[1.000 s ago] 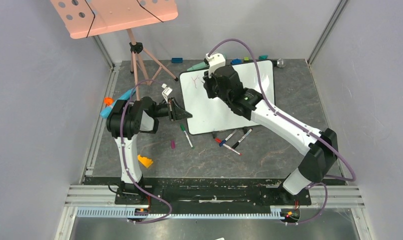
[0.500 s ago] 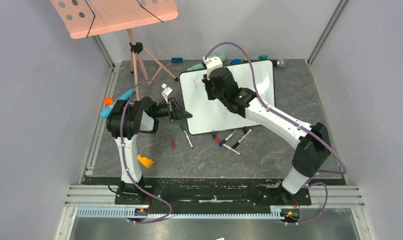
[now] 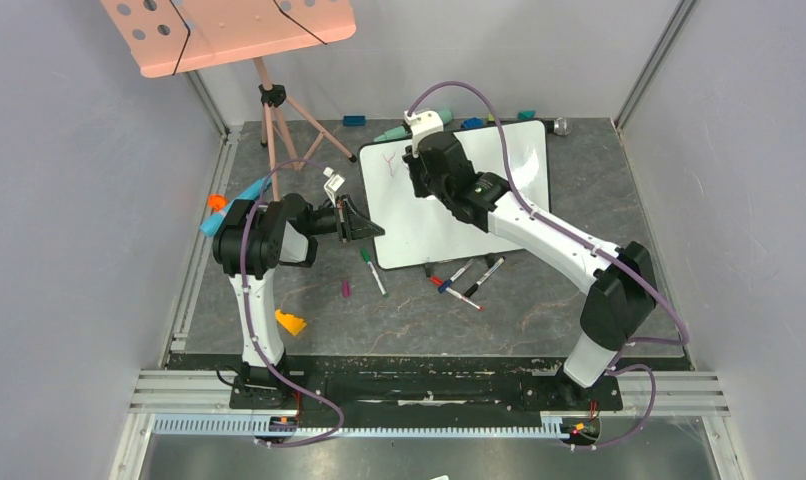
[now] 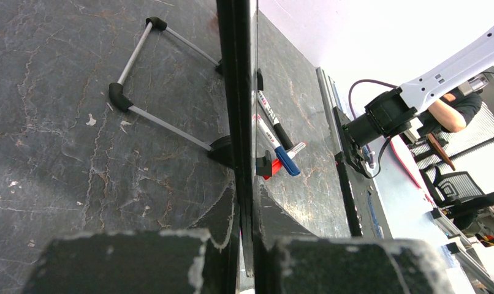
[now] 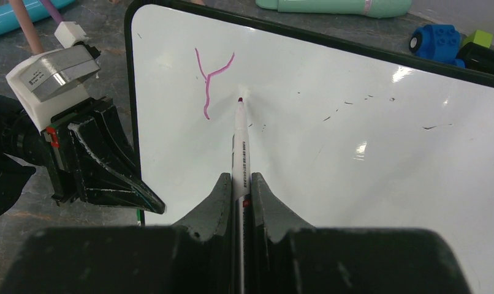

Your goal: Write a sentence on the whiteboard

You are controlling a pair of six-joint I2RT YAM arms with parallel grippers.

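Top external: whiteboard [image 3: 419,235] long axis left-right, right end farther.

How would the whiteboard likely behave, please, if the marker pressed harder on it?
Probably stiff: the whiteboard shows no sag under the marker. Its glossy face looks slippery, so the tip may skid. It might shift on the table, though the left tool pinching its edge should steady it.

Robotics lab test cell, plain grey panel walls [image 3: 69,250] enclosing a dark slate-patterned table [image 3: 539,310], white-and-black left robot arm [image 3: 254,290] and matching right robot arm [image 3: 559,245] mounted by a slotted aluminium rail [image 3: 179,388], black mesh office chair [image 4: 459,182] beyond the table.
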